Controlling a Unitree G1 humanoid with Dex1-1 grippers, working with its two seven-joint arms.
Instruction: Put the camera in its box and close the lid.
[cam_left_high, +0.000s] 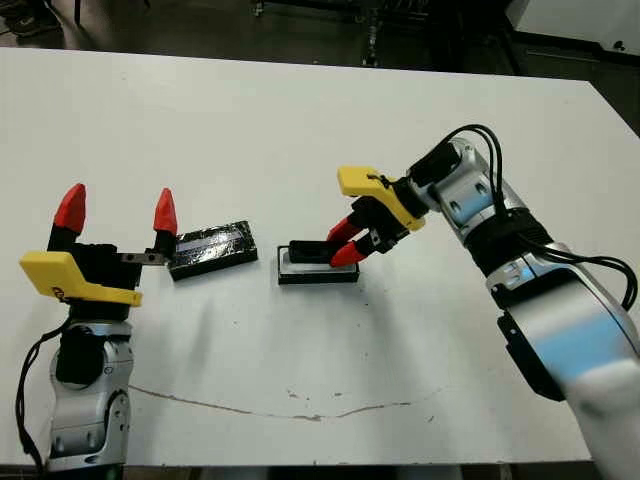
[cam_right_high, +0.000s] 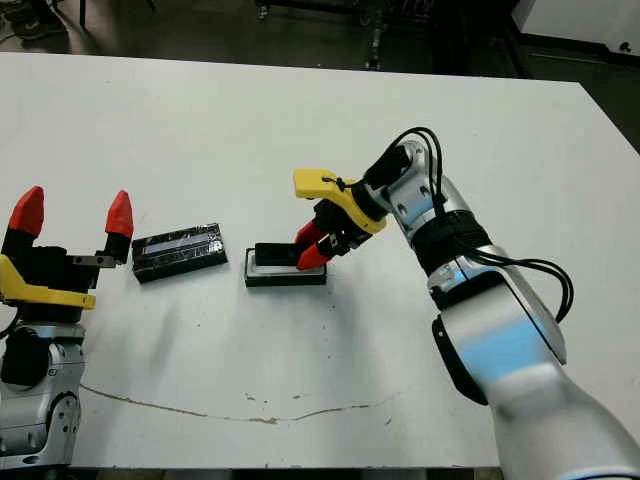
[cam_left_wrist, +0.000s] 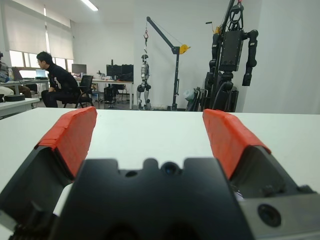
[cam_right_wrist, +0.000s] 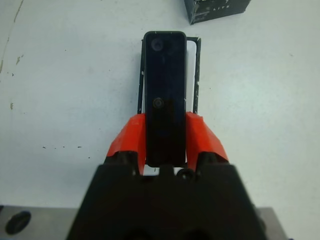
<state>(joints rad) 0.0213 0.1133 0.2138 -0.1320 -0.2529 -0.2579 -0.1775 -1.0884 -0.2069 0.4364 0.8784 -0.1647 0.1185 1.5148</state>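
My right gripper (cam_left_high: 345, 242) is shut on the camera (cam_right_wrist: 165, 90), a slim black bar that it holds by one end. The bar's length runs over the box (cam_left_high: 318, 279), a small black-walled tray with a white inside. In the right wrist view the box's rim (cam_right_wrist: 198, 65) shows beside and under the camera. Whether the camera touches the box floor I cannot tell. The lid (cam_left_high: 210, 248), a glossy black slab with a pale stripe, lies flat to the left of the box. My left gripper (cam_left_high: 118, 210) stands open just left of the lid, with nothing between its fingers (cam_left_wrist: 70, 135).
A thin dark scratch (cam_left_high: 300, 412) runs across the table near its front edge. Beyond the table's far edge, a seated person (cam_left_wrist: 57, 85), a hoist (cam_left_wrist: 170, 50) and hanging humanoid robots (cam_left_wrist: 232, 47) stand in the room.
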